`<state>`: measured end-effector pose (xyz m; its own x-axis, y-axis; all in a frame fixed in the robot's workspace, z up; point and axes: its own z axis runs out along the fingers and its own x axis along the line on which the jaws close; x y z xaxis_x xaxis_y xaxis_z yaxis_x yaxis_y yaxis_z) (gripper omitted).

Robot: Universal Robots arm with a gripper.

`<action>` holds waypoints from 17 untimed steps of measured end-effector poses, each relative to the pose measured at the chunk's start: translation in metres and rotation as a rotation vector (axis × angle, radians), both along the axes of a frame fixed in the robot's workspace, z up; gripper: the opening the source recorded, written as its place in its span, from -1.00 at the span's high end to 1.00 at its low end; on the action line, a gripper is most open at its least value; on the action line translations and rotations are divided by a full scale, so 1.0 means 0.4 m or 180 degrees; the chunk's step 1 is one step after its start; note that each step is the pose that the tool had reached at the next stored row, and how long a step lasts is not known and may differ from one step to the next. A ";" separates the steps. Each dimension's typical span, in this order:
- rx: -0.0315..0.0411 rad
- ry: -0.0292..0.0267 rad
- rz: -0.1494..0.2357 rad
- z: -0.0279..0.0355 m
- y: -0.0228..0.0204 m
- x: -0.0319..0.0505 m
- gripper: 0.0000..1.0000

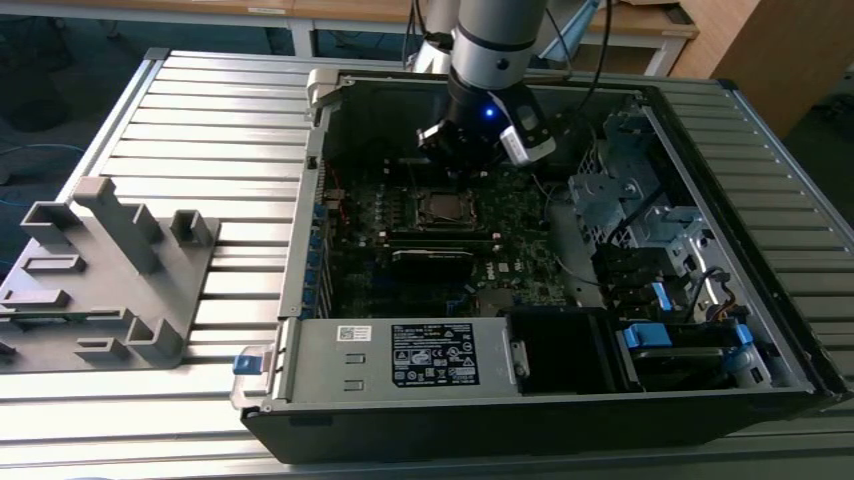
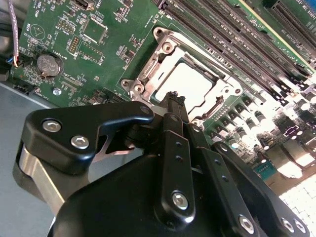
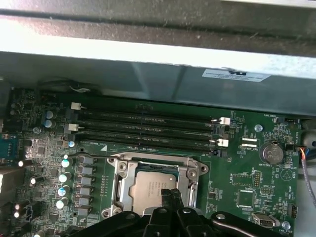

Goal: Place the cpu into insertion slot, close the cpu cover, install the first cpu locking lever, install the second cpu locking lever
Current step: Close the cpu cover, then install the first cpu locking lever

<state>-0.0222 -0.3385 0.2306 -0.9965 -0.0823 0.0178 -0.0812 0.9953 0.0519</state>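
The cpu (image 2: 191,81) lies flat in the insertion slot (image 3: 203,171) on the green motherboard, its dull silver top showing in both wrist views. The cpu cover (image 2: 159,66) lies down around it as a silver frame, with the chip (image 3: 150,183) showing through its window. My gripper (image 2: 173,98) hangs just over one edge of the socket with its black fingers together and nothing visible between them. In the exterior view the gripper (image 1: 465,165) sits inside the open computer case, just behind the socket (image 1: 441,207). I cannot make out how the locking levers stand.
Long black memory slots (image 3: 148,128) run beside the socket, and a coin battery (image 3: 270,154) sits nearby. The case walls, a power supply (image 1: 400,355) and a drive cage (image 1: 641,220) ring the board. A grey fixture (image 1: 107,270) stands at the exterior view's left.
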 end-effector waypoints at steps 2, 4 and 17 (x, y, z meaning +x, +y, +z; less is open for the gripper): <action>-0.0001 0.0001 0.0000 -0.002 0.000 0.000 0.79; -0.0001 0.0000 0.0000 -0.004 0.000 -0.001 0.79; -0.0001 0.0000 -0.0036 -0.007 0.000 -0.001 0.79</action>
